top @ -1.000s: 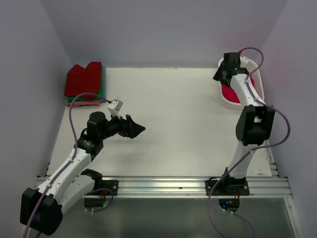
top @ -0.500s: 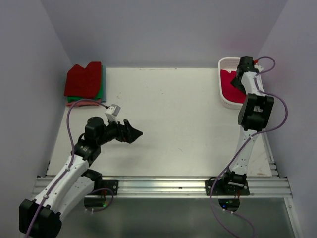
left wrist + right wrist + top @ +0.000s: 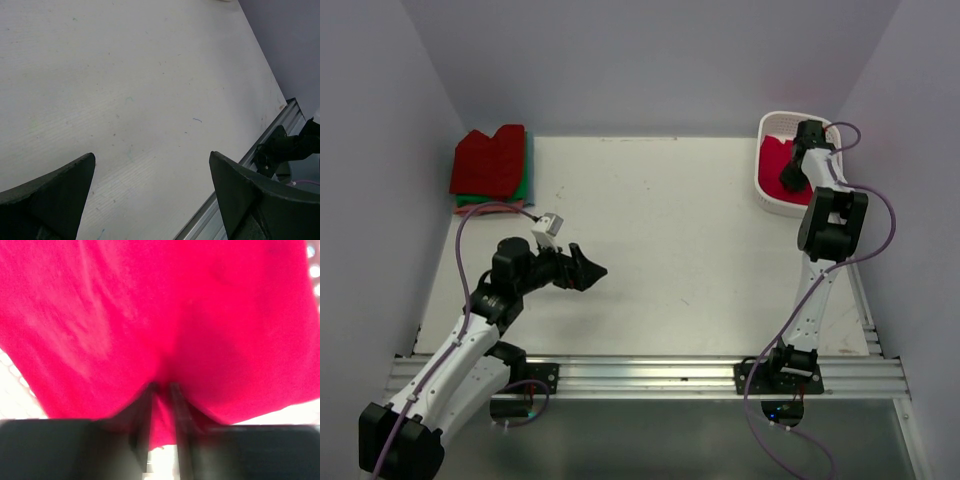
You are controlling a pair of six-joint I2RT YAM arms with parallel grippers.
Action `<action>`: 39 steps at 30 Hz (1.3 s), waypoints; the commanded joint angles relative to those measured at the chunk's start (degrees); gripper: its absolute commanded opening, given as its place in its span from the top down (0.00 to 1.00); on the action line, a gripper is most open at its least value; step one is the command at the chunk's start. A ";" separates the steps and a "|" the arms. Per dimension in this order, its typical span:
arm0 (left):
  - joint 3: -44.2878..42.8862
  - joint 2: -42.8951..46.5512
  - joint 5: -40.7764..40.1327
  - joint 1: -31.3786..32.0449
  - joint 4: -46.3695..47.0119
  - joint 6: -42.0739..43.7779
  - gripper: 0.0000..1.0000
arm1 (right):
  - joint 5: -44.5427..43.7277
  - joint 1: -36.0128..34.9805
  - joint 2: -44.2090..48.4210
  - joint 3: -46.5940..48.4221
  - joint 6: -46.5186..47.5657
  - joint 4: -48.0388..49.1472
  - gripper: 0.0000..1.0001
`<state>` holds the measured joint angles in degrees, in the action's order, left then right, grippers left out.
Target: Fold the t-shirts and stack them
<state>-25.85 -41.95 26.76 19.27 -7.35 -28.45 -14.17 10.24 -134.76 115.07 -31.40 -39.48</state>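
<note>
The right gripper [image 3: 790,178], at the upper right of the overhead view, is down inside a white basket [image 3: 759,170]. Its two fingers are drawn almost together on a raised fold of the pink t-shirt [image 3: 775,158]. The wrist view is blurred, but it shows the right gripper [image 3: 161,386] with a ridge of the pink t-shirt [image 3: 150,305] pinched between the dark fingertips. The red cloth fills nearly the whole frame. The narrow pinch looks meant to gather enough cloth to lift the shirt out over the basket wall. The basket holds this shirt loosely bunched. Whether anything lies beneath it cannot be told.

The left gripper [image 3: 582,268] hangs over the white table [image 3: 670,220] left of centre in the overhead view. Its own wrist camera shows the left gripper [image 3: 151,157] spread wide and holding nothing, with only bare, faintly scuffed table [image 3: 125,75] between the fingers. It appears to be waiting where a shirt could be laid out flat for folding.

A stack of folded t-shirts [image 3: 490,162] sits in the upper left corner of the table, well apart from the right arm. The top one is dark red, with green and salmon-pink edges showing below it. That corner is probably where the pink shirt goes once it is folded.
</note>
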 commanded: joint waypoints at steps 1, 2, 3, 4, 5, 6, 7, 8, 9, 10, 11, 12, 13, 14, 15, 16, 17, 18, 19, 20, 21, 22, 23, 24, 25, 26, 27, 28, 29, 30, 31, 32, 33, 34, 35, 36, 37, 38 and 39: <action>0.36 1.52 -0.31 0.16 -0.99 -0.38 0.00 | 4.24 -0.31 -0.59 0.87 -0.51 -0.68 0.90; 0.44 1.70 -0.31 0.16 -1.08 -0.47 0.00 | 4.24 -0.31 -0.07 0.60 -0.59 -0.86 1.00; 0.45 1.87 -0.31 0.16 -1.26 -0.56 0.00 | 4.16 -0.31 0.37 0.16 -0.59 -0.68 1.00; 0.45 2.14 -0.22 0.16 -1.35 -0.56 0.00 | 4.15 -0.31 0.98 -1.06 -0.68 -0.51 1.00; 0.36 2.23 -0.22 0.16 -1.35 -0.64 0.00 | 3.98 -0.31 3.16 -1.94 -0.60 0.54 1.00; 0.44 2.31 -0.22 0.16 -1.43 -0.56 0.00 | 3.98 -0.31 4.84 -3.34 -0.51 1.94 1.00; 0.45 2.66 -0.22 0.16 -1.52 -0.64 0.00 | 3.80 -0.31 6.60 -7.10 -0.42 3.61 1.00; 0.45 2.75 -0.22 0.16 -1.52 -0.64 0.00 | 3.63 -0.31 9.14 -9.57 -0.51 7.89 1.00; 0.36 2.93 -0.13 0.16 -1.52 -0.73 0.00 | 3.45 -0.31 13.95 -14.21 -0.42 10.28 1.00; 0.44 3.10 -0.22 0.16 -1.44 -0.91 0.00 | 3.19 -0.31 16.78 -16.08 -0.59 12.31 1.00; 0.53 3.37 -0.13 0.16 -1.35 -0.82 0.00 | 2.84 -0.31 19.07 -17.67 -0.86 15.02 1.00; 0.53 3.37 -0.05 0.16 -1.17 -1.08 0.00 | 2.84 -0.31 23.88 -19.25 -1.03 16.96 1.00; 0.45 3.46 -0.13 0.16 -0.91 -1.17 0.00 | 2.92 -0.31 26.36 -23.09 -1.12 19.33 1.00; 0.62 3.46 -0.05 0.16 -0.65 -1.26 0.00 | 3.27 -0.31 28.65 -25.31 -1.12 24.14 1.00; 0.71 3.37 0.22 0.16 -0.47 -1.43 0.00 | 3.71 -0.40 31.20 -27.33 -1.47 26.19 1.00; 0.80 3.46 0.22 0.16 -0.38 -1.52 0.00 | 4.15 -0.31 35.40 -31.35 -1.56 31.61 1.00; 0.80 3.55 0.22 0.16 -0.29 -1.52 0.00 | 4.50 -0.40 37.70 -33.39 -1.21 34.01 1.00; 0.97 3.55 0.39 0.16 -0.12 -1.61 0.00 | 4.25 -0.48 39.47 -36.55 -1.21 35.86 1.00; 1.06 3.55 0.48 0.16 0.06 -1.70 0.00 | 4.42 -0.48 42.70 -38.06 -1.12 37.36 1.00; 1.15 3.63 0.48 0.16 0.06 -1.70 0.00 | 4.77 -0.48 44.13 -39.47 -1.04 41.20 1.00; 1.24 3.81 0.57 0.16 0.06 -1.70 0.00 | 5.81 -0.48 45.54 -42.18 -1.30 42.55 1.00; 1.32 3.98 0.57 0.16 0.06 -1.79 0.00 | 6.52 -0.40 48.16 -43.34 -1.82 43.60 1.00; 1.41 4.07 0.57 0.16 0.06 -1.79 0.00 | 7.40 -0.48 49.23 -44.48 -2.26 45.53 1.00; 1.50 4.33 0.48 0.16 0.06 -1.79 0.00 | 8.97 -0.48 50.46 -45.79 -2.79 46.07 1.00; 1.59 4.51 0.40 0.16 0.15 -1.87 0.00 | 12.56 -0.48 51.25 -46.24 -3.49 46.16 1.00; 1.68 4.69 0.22 0.16 0.23 -2.14 0.00 | 14.33 -0.48 53.00 -46.60 -4.02 46.43 1.00; 1.59 4.95 -0.04 0.16 0.06 -2.14 0.00 | 18.61 -0.48 53.80 -47.56 -4.72 47.04 1.00; 1.59 5.13 -0.74 0.16 0.06 -2.23 0.00 | 23.01 -0.48 54.42 -48.00 -5.16 47.91 1.00; 1.41 5.39 -1.01 0.16 0.15 -2.31 0.00 | 33.67 -0.66 55.56 -48.44 -5.86 49.84 1.00; 1.41 5.74 -1.36 0.16 0.15 -2.49 0.00 | 39.25 -1.27 55.83 -48.97 -7.43 50.99 1.00; 1.24 5.92 -1.45 0.16 0.50 -2.66 0.00 | 45.66 -2.15 56.09 -48.97 -7.71 51.61 1.00; 1.15 6.09 -1.36 0.16 0.76 -2.93 0.00 | 51.82 -3.46 56.62 -49.15 -7.19 50.22 1.00; 1.06 6.18 -1.45 0.16 0.94 -3.10 0.00 | 53.10 -7.30 59.06 -49.93 -3.10 48.38 1.00; 0.97 6.18 -1.45 0.16 1.20 -3.19 0.00 | 52.94 -9.51 60.74 -50.46 -0.27 45.75 1.00; 1.06 6.27 -1.19 0.16 1.38 -3.28 0.00 | 51.54 -14.41 62.58 -51.34 1.93 41.72 1.00; 1.06 6.36 -1.19 0.16 1.47 -3.28 0.00 | 52.05 -16.20 66.60 -54.30 3.69 41.77 1.00; 1.15 6.36 -1.27 0.16 1.47 -3.28 0.00 | 52.93 -17.43 68.38 -55.73 4.06 41.94 1.00; 1.24 6.36 -1.28 0.16 1.47 -3.11 0.00 | 55.89 -19.10 70.40 -58.09 4.06 42.03 1.00; 1.32 6.45 -1.28 0.16 1.38 -3.11 0.00 | 57.84 -19.81 73.03 -59.33 3.89 42.47 1.00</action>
<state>-24.47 -36.14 26.00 19.27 -8.01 -30.89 31.70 -7.03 -70.72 58.11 -30.63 1.58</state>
